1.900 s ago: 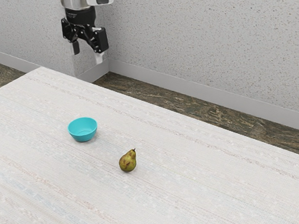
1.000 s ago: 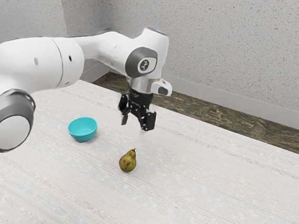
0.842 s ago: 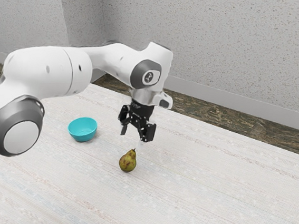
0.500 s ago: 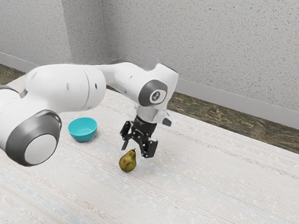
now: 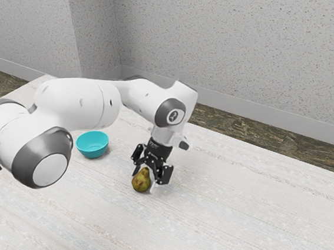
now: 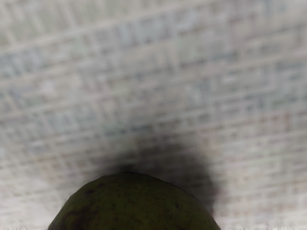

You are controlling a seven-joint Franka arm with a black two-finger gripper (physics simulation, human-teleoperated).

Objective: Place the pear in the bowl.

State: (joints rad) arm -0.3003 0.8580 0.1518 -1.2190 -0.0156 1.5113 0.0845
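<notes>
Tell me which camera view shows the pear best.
The exterior view: it shows the pear's round body and narrowing neck by the gripper, and how it lies relative to the bowl. The wrist view shows a dark green curve of it, cut off by the lower edge.

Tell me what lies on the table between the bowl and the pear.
The exterior view shows just pale tabletop between the bowl and the pear, with the gripper down at the pear's end of that stretch.
</notes>
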